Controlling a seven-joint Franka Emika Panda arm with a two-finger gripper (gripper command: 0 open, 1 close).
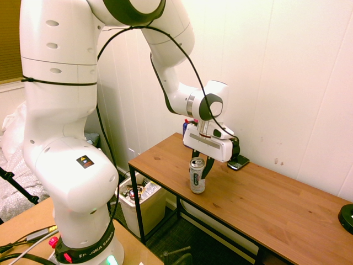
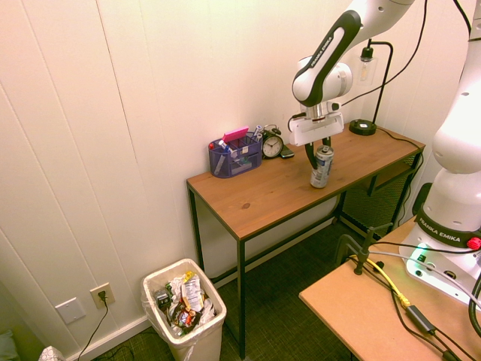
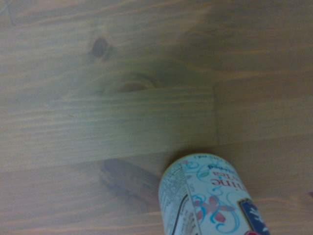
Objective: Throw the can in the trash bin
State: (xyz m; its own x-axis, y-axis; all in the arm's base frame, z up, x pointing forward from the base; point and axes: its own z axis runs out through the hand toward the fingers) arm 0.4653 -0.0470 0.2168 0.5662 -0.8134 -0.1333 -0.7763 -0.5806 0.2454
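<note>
The slim silver-white can (image 1: 197,175) stands near the front edge of the wooden table (image 1: 265,204), leaning slightly. My gripper (image 1: 201,164) comes down on it from above, and its dark fingers are closing on the can's upper part. From the other side, the can (image 2: 322,167) sits under the gripper (image 2: 322,156) near the table's middle. Whether its base still touches the wood I cannot tell. The wrist view shows the can's printed side (image 3: 210,196) over wood grain. The cream-white trash bin (image 1: 140,201) stands on the floor beside the table's end, full of wrappers (image 2: 184,304).
Against the wall stand a blue desk organiser (image 2: 235,154) and a small alarm clock (image 2: 272,143). A dark phone (image 1: 238,162) lies behind the can. A black lamp base (image 2: 362,126) sits at the table's far end. The bin is well below table height.
</note>
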